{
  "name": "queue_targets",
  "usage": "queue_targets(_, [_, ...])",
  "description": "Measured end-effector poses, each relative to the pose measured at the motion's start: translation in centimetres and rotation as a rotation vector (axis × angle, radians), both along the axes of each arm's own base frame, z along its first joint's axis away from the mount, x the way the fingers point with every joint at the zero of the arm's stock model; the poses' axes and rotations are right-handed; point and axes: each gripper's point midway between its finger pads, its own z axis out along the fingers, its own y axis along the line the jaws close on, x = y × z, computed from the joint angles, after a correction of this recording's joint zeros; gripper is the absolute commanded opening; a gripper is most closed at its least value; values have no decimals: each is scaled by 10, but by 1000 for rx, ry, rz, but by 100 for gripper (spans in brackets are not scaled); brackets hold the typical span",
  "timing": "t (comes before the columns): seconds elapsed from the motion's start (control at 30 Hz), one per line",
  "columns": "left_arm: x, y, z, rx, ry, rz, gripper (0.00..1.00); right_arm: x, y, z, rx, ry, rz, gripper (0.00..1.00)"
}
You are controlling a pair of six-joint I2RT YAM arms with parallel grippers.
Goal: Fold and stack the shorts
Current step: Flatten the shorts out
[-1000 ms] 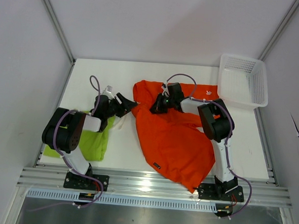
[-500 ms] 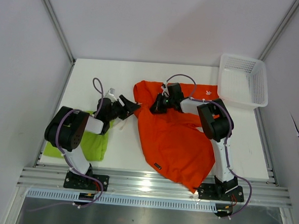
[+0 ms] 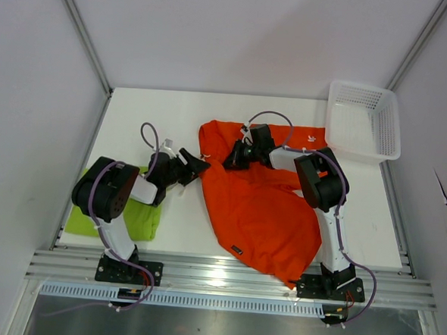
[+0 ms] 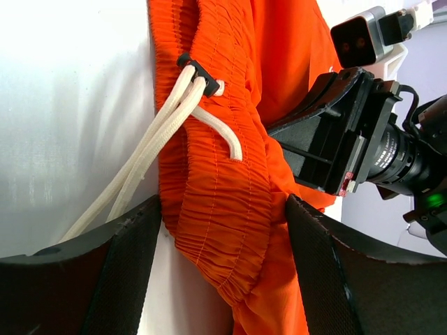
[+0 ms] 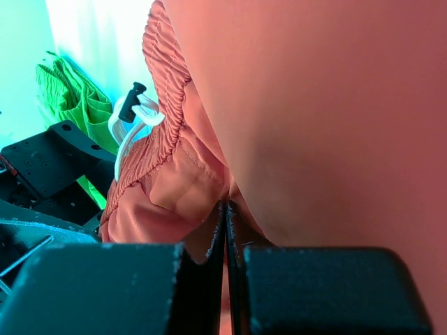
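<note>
Lying spread across the middle of the white desk (image 3: 174, 111), the bright orange-red fabric shorts (image 3: 263, 208) are gripped near their far edge by the right claw (image 3: 235, 157), whose fingers are pressed together on a fold of the cloth. The left claw (image 3: 195, 165) is held wide open, its black fingers (image 4: 119, 279) set either side of the gathered waistband, beside the white drawstrings (image 4: 160, 139). The lime green fabric shorts (image 3: 125, 218) are seen at the desk's near left corner, partly hidden by the left arm. A white plastic mesh basket (image 3: 363, 119) is placed at the far right corner.

The left arm (image 3: 104, 192) covers perhaps half of the lime green shorts (image 3: 143, 218).
</note>
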Motion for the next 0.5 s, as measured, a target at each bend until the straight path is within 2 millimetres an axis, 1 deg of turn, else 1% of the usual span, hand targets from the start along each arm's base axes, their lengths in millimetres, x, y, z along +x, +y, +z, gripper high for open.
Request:
queue_targets(0.03, [0,0,0,-4,0,1,73,0,0,0,0,0,0,3])
queue_targets(0.1, [1,-1,-1,-16,0,2,64,0,0,0,0,0,0,4])
queue_targets(0.13, [2,-2,-2,-26,5,6,58,0,0,0,0,0,0,3])
queue_targets(0.17, [2,-2,-4,-34,11,9,47,0,0,0,0,0,0,3])
queue_targets(0.23, [-1,-2,-7,-40,22,14,39,0,0,0,0,0,0,3])
queue_targets(0.27, [-3,-1,-9,-39,28,14,34,0,0,0,0,0,0,3])
queue_targets(0.37, [-6,1,-10,-28,41,23,31,0,0,0,1,1,1,3])
queue_targets(0.5, [-5,5,6,-1,15,36,30,0,0,0,2,2,1,2])
